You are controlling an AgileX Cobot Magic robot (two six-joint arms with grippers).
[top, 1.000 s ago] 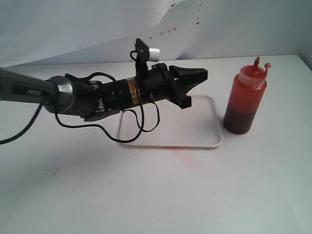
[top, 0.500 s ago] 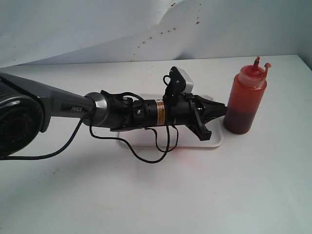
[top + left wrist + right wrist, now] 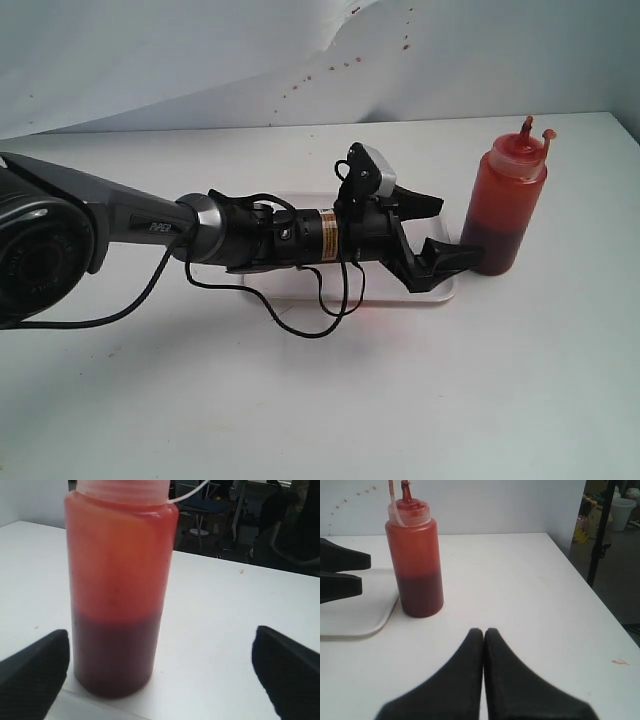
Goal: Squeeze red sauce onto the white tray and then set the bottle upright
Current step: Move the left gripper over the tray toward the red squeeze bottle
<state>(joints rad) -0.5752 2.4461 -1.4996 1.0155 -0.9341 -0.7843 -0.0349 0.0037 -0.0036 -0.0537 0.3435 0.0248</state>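
Left gripper (image 3: 438,233): jaws spread wide, holding nothing, reaching low over the white tray (image 3: 392,291) toward the bottle (image 3: 503,205). One fingertip lies close to the bottle's base; contact cannot be judged.

Bottle: upright on the table (image 3: 300,400), just beside the tray's right end, tip cover hanging off the nozzle. Red sauce (image 3: 490,250) fills its lower part as a dark band.

Right gripper (image 3: 484,631): jaws pressed together, empty, well apart from the bottle.

Upright bottle (image 3: 503,205) just ahead of left gripper (image 3: 450,228), jaws wide; free table (image 3: 560,380) alongside.
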